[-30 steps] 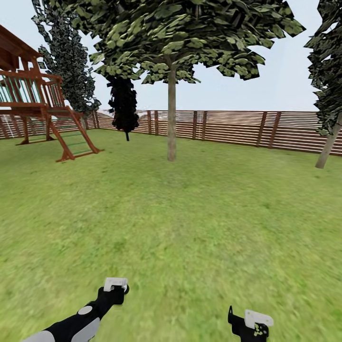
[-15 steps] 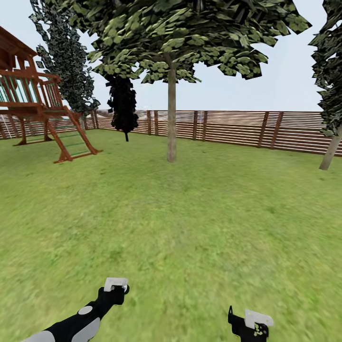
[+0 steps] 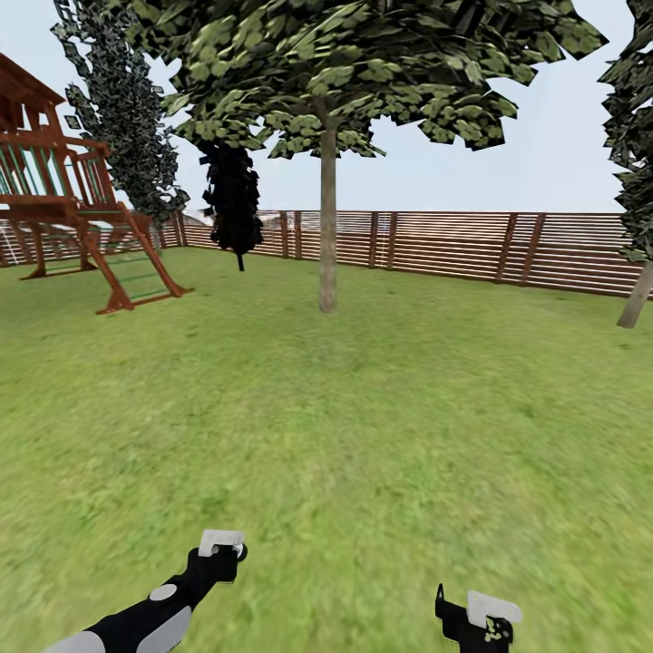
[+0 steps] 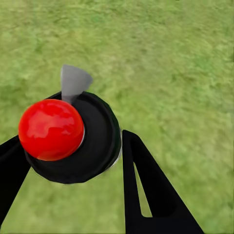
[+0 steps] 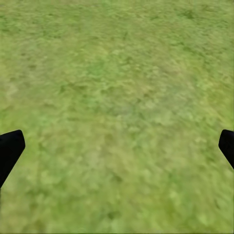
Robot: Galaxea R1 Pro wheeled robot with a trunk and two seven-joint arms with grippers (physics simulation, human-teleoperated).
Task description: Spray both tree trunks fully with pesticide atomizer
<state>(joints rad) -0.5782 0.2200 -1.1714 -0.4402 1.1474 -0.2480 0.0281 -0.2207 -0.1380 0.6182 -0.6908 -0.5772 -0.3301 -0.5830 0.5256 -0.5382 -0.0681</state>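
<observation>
The lawn (image 3: 381, 426) runs far to the fence (image 3: 453, 243). One tree (image 3: 327, 218) stands straight ahead, well apart from both arms, trunk upright; a second trunk (image 3: 637, 295) leans at far right. The left claw (image 4: 73, 161), the arm marginally nearer the first tree, pinches the atomizer (image 4: 73, 136), red knob up. The right claw (image 5: 117, 146) is spread, holding nothing.

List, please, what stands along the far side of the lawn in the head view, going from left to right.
Wooden play frame → tall narrow tree → dark small tree → tree trunk in the middle → leaning trunk at the right edge.
</observation>
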